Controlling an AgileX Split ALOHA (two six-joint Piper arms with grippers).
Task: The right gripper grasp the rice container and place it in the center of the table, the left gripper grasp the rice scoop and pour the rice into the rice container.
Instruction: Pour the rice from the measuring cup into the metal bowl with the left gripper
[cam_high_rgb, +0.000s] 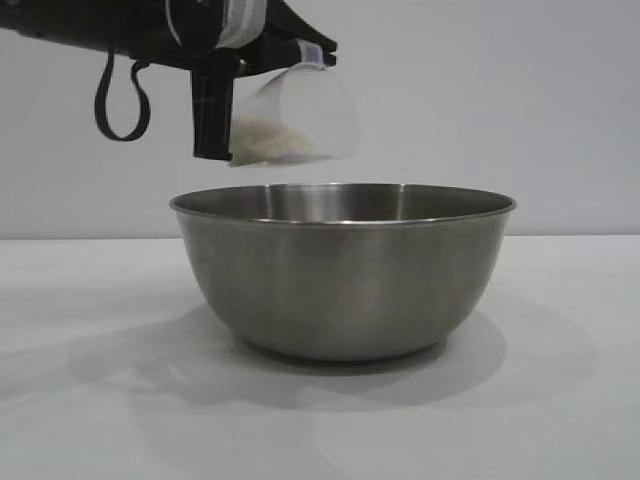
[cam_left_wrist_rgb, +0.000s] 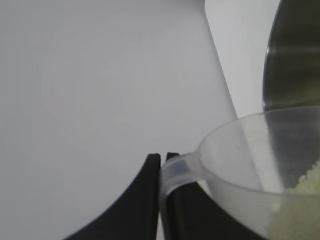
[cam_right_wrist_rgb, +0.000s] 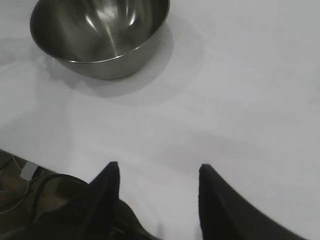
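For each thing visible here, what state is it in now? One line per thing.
rice container: upright on the table, no rice visible inside.
rice scoop: tipped above the container, handle clamped.
rice: in the scoop.
left gripper: shut on the scoop.
right gripper: open, holding nothing.

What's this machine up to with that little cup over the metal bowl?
The left pincer is shut on the handle of the rice scoop, holding it tipped on its side above the rice container, which sits on the table. The rice has slid toward the scoop's low side, but none shows in the bowl yet. The right pincer is open and empty, off to the side over bare tabletop.
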